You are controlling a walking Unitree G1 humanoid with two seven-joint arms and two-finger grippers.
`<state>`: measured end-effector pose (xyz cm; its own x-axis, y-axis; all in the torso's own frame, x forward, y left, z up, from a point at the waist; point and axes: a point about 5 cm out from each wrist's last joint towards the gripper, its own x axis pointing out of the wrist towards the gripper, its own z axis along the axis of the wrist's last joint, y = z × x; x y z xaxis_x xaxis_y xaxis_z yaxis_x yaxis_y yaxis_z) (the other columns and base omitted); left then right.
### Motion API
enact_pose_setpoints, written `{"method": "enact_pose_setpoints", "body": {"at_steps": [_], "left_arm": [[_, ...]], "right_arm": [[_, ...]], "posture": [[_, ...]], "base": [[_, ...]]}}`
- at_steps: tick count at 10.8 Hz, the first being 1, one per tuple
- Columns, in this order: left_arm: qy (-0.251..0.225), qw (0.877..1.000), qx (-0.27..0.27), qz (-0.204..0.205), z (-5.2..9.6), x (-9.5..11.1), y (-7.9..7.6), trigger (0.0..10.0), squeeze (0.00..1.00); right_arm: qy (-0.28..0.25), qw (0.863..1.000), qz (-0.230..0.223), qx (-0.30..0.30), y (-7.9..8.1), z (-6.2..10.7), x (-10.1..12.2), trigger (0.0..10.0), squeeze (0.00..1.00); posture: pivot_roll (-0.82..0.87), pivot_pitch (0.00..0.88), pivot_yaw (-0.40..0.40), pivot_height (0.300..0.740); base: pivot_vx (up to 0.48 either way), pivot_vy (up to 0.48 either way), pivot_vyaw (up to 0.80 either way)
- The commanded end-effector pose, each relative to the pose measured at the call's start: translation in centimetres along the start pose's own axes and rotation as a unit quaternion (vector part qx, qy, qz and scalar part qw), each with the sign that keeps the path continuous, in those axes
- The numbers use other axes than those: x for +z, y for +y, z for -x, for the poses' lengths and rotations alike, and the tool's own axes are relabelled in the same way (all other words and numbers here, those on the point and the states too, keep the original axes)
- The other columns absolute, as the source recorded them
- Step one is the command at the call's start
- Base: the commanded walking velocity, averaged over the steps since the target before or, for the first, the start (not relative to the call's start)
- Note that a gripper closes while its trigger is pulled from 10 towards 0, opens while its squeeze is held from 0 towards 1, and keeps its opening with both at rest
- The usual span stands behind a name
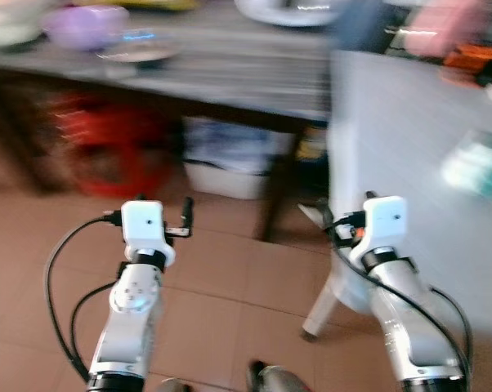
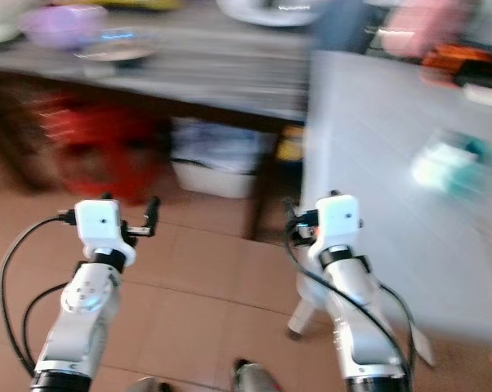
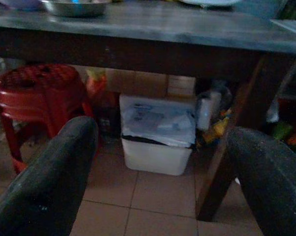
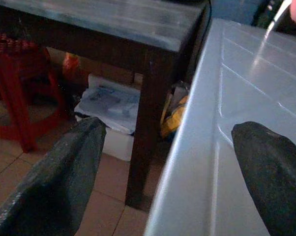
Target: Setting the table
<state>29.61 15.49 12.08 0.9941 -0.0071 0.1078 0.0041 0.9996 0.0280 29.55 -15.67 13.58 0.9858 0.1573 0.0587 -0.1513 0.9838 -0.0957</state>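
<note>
A dark wooden table (image 1: 230, 73) stands ahead of me, blurred. It carries a purple bowl (image 1: 87, 24), a metal bowl (image 1: 140, 51) and a white plate (image 1: 291, 10). A white plastic table (image 1: 401, 163) adjoins it on the right. My left gripper (image 3: 162, 147) is open and empty, held at table height over the floor and facing the space under the dark table. My right gripper (image 4: 167, 132) is open and empty too, at the near edge of the white table (image 4: 236, 98).
Under the dark table are a red stool (image 1: 107, 155) and a white bin (image 1: 230, 167). A dark table leg (image 4: 145, 123) stands beside the white table's edge. On the white table lie a teal-and-white thing (image 1: 475, 167), something pink (image 1: 450, 24) and something orange (image 1: 479, 57). The floor is tiled.
</note>
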Motion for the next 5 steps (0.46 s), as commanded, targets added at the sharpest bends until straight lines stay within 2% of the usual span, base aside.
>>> {"method": "enact_pose_setpoints", "body": {"at_steps": [1,4,5], "left_arm": [[0.007,1.0,0.008,0.001,0.3,-0.3,0.3,10.0,0.0],[-0.016,1.0,0.012,0.007,0.3,0.7,0.2,10.0,0.0],[-0.033,0.999,0.001,0.001,0.8,1.7,-0.1,10.0,0.0]], "right_arm": [[0.002,1.0,0.001,-0.003,-0.1,0.1,-0.1,10.0,0.0],[-0.027,0.999,0.02,-0.008,-0.2,0.6,1.1,10.0,0.0],[-0.05,0.998,0.033,-0.012,-0.3,0.9,2.2,10.0,0.0]], "posture": [[-0.05,0.215,-0.038,0.74],[-0.05,0.222,-0.038,0.74],[-0.06,0.224,-0.035,0.74]], "base": [[0.0,0.0,-0.64],[0.0,0.0,0.0],[0.0,0.0,0.0]]}}
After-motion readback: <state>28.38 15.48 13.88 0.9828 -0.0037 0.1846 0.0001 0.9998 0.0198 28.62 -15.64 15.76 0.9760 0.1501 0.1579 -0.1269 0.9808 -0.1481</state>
